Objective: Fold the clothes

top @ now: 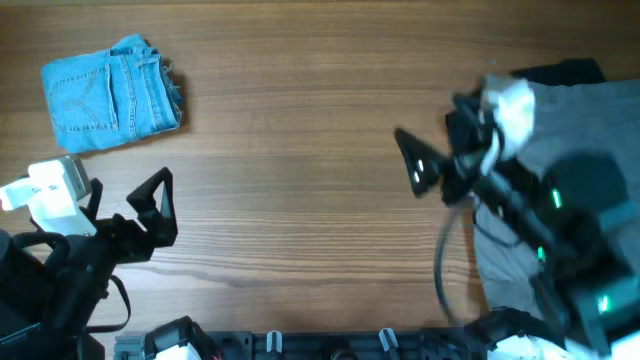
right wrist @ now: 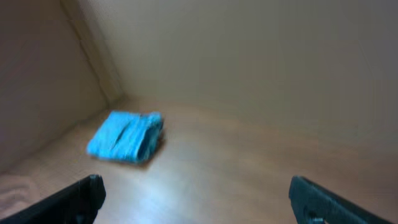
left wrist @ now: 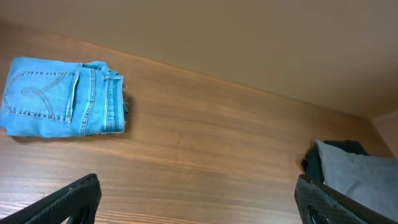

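The light-blue denim jeans lie folded into a small square at the table's far left, a stitched back pocket on top; they also show in the left wrist view and, blurred, in the right wrist view. Grey trousers lie at the right edge with a black piece behind them; both show in the left wrist view. My left gripper is open and empty near the front left. My right gripper is open and empty, just left of the grey trousers.
The wooden table stretches between the folded jeans and the grey pile. A black cable hangs from the right arm over the table's front right. Beige walls close the back.
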Available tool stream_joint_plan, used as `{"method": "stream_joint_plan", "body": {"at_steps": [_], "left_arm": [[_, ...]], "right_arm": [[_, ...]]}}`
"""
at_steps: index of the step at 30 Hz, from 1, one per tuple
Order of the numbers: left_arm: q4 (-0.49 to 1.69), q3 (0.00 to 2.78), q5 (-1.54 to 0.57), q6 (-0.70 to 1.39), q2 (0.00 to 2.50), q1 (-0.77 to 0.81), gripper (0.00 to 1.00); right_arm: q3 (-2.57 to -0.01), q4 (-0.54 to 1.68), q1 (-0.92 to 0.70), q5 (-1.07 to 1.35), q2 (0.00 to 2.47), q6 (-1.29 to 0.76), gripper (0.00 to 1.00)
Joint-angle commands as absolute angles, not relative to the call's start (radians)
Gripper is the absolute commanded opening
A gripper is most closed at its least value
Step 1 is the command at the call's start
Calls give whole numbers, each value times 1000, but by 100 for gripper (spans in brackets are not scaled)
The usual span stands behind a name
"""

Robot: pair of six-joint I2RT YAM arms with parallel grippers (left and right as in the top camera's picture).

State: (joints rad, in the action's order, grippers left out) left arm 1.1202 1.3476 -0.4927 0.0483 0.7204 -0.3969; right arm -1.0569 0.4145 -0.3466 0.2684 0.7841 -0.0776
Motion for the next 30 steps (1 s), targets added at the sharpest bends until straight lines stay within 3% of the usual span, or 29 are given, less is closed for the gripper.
{"method": "stream_joint_plan", "body": {"at_steps": [1, 4, 7, 11, 26, 30], "left_arm": [[1117, 1344, -505, 30, 715, -392, 100], [1116, 1344, -505, 30, 715, -392, 100], [1116, 1344, -505, 30, 715, -392, 100], [1117, 1344, -505, 30, 715, -392, 100], [1118, 1344, -498, 29, 715, -359, 100], [1121, 1322, -368, 22, 696, -270, 100]], "right_arm": [[-722, 295, -321, 191, 538, 26, 100], [-384, 142, -307, 190, 268, 26, 100], [-174, 134, -307, 184, 25, 25, 100], [-12, -8, -307, 179, 13, 24, 100], [-6, -15, -307, 179, 21, 24, 100], [-6, -15, -307, 179, 21, 24, 100]]}}
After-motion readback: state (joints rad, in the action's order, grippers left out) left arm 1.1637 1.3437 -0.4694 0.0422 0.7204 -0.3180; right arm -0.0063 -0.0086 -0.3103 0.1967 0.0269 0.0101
